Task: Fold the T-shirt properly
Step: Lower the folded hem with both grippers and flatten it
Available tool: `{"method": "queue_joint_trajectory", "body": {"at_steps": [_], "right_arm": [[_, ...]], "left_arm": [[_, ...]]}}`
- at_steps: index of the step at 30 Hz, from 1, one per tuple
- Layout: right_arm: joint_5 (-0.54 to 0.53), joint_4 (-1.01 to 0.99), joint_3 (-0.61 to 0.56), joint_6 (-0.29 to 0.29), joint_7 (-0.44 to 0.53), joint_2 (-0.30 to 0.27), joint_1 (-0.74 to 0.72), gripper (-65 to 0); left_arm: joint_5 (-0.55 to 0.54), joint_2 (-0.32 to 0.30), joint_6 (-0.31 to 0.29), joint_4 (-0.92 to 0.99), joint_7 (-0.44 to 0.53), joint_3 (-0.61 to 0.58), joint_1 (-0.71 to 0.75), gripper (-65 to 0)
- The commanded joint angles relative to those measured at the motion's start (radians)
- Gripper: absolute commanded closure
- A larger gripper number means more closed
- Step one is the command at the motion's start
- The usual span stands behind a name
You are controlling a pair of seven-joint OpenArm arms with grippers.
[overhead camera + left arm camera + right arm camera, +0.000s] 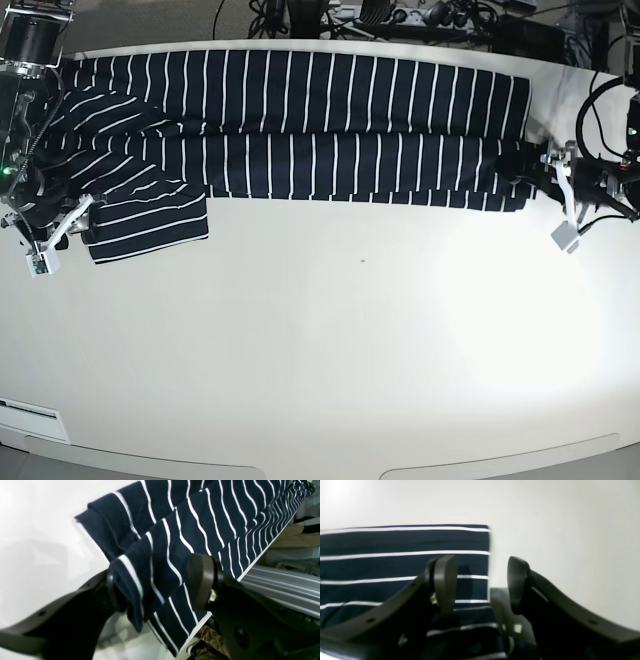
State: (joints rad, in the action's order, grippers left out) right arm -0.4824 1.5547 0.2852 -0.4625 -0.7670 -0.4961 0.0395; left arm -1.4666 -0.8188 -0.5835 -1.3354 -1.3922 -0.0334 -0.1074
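Note:
The T-shirt (320, 125), dark navy with thin white stripes, lies as a long band along the far side of the white table (340, 340). One sleeve (150, 215) sticks out toward the front at the left end. At the band's right end, my left gripper (157, 590) stands open with a raised fold of the T-shirt (175, 542) between its wide-apart fingers; cloth drapes over one fingertip (113, 592). My right gripper (481, 585) is open at the left end, straddling the straight edge of the T-shirt (402, 565). In the base view the left gripper (528, 172) and right gripper (80, 210) sit at opposite ends.
The table's far edge runs just behind the shirt, with cables and equipment (400, 15) beyond it. An aluminium rail (282, 585) and clutter lie past the table edge in the left wrist view. Bare white tabletop fills the front half.

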Motion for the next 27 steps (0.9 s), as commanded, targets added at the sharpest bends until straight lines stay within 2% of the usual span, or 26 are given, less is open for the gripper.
{"method": "queue_joint_trajectory", "body": {"at_steps": [1, 4, 6, 8, 12, 16, 19, 22, 25, 27], "right_arm": [[-0.014, 0.008, 0.008, 0.003, 0.022, -0.018, -0.014, -34.3], [-0.010, -0.055, 0.008, 0.031, 0.031, -0.017, -0.016, -34.3], [-0.013, -0.136, 0.008, 0.029, 0.052, -0.016, -0.021, -34.3], [-0.039, -0.222, 0.008, 0.003, 0.087, -0.016, -0.029, -34.3], [-0.129, -0.347, 0.008, -0.077, 0.074, -0.016, -0.066, -34.3], [-0.223, -0.353, 0.008, -0.165, 0.016, -0.016, -0.085, -34.3], [-0.261, -0.353, 0.008, -0.206, -0.033, -0.017, -0.106, -34.3], [-0.298, -0.353, 0.008, -0.236, -0.039, -0.017, -0.113, -34.2], [-0.340, -0.353, 0.008, -0.236, -0.055, -0.017, -0.118, -27.2], [-0.400, -0.353, 0.008, -0.236, -0.089, -0.017, -0.120, -18.5]], "left_arm": [[-0.017, -0.026, 0.001, -0.011, -0.003, 0.011, -0.015, -37.7], [-0.017, -0.027, 0.001, -0.011, -0.004, 0.011, -0.014, -37.7], [-0.017, -0.026, 0.001, -0.011, -0.004, 0.011, -0.015, -37.7], [-0.017, -0.027, 0.001, -0.011, -0.003, 0.011, -0.015, -37.7], [-0.017, -0.026, 0.001, -0.011, -0.003, 0.011, -0.015, -37.7], [-0.017, -0.026, 0.000, -0.011, -0.003, 0.011, -0.015, -37.7], [-0.017, -0.026, 0.001, -0.011, -0.003, 0.011, -0.015, -37.7], [-0.017, -0.026, 0.001, -0.011, -0.002, 0.011, -0.015, -37.7], [-0.017, -0.026, 0.001, -0.011, -0.002, 0.011, -0.015, -37.7], [-0.017, -0.026, 0.001, -0.011, -0.002, 0.011, -0.015, -37.7]]}}
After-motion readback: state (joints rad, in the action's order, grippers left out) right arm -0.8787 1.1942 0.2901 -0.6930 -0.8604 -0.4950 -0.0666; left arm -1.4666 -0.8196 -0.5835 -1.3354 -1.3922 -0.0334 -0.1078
